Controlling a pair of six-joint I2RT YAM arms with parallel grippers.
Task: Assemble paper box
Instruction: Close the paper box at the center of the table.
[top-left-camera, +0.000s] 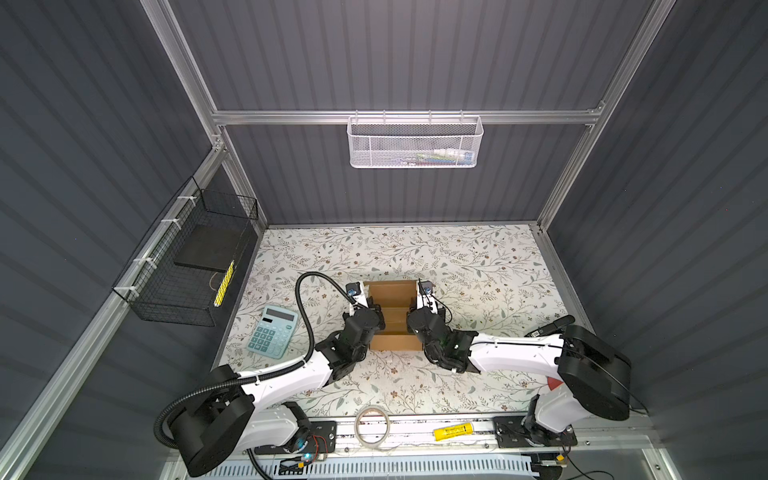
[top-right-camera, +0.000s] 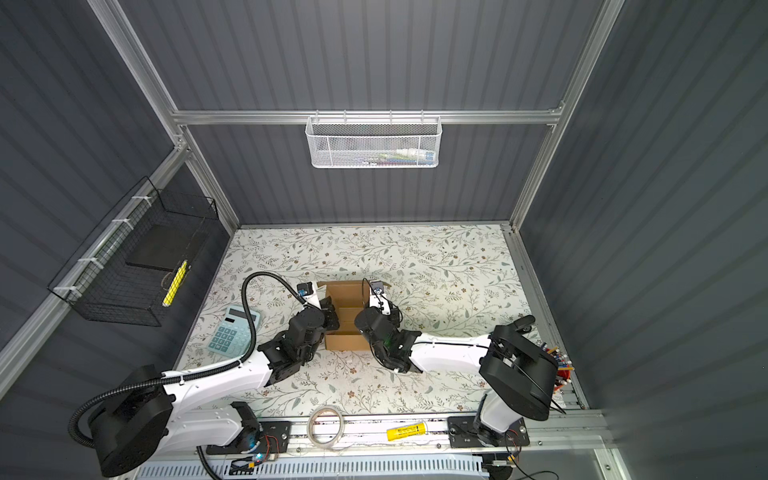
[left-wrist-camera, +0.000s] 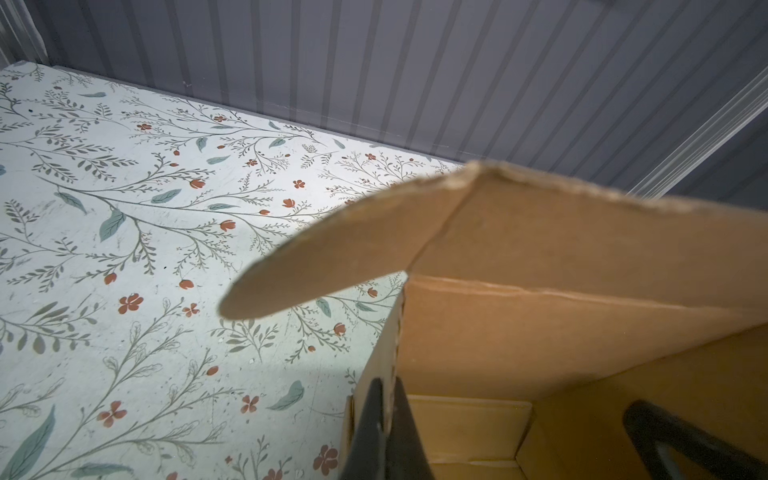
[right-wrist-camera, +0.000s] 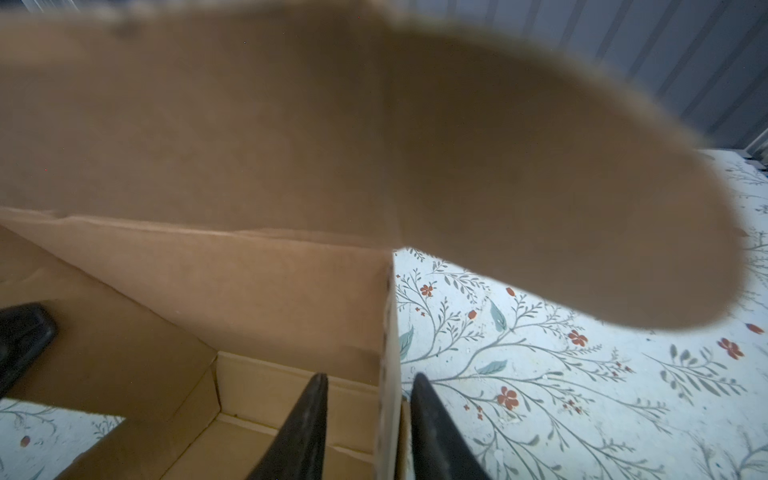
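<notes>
- The paper box (top-left-camera: 392, 316) sits in the middle of the worktop (top-left-camera: 478, 266), between the two arms, in both top views.
- Done so far, as I judge it: the base is formed, with both side walls upright and a front wall standing at the near end.
- Left to do: the lid (top-left-camera: 390, 286) is still open, rising at the far end. Its rounded side flaps stick outward, one (left-wrist-camera: 332, 257) in the left wrist view and one (right-wrist-camera: 561, 187) in the right wrist view. They probably need folding in and the lid closing down.
- The left hand (left-wrist-camera: 386, 388) is pressed together, pinching the top edge of the left side wall.
- The right hand (right-wrist-camera: 370, 376) is spread, with one finger inside and one outside the right side wall. A gap shows on the inner side.
- Edges: both hands work at thin cardboard rims, and the overhanging lid flaps hang close above them.
- Room: the worktop is bare behind the box.
- A calculator (top-left-camera: 272, 331) lies near the left arm, apart from the box.
- A tape roll (top-left-camera: 372, 428) rests on the near rail, well apart from the box.
</notes>
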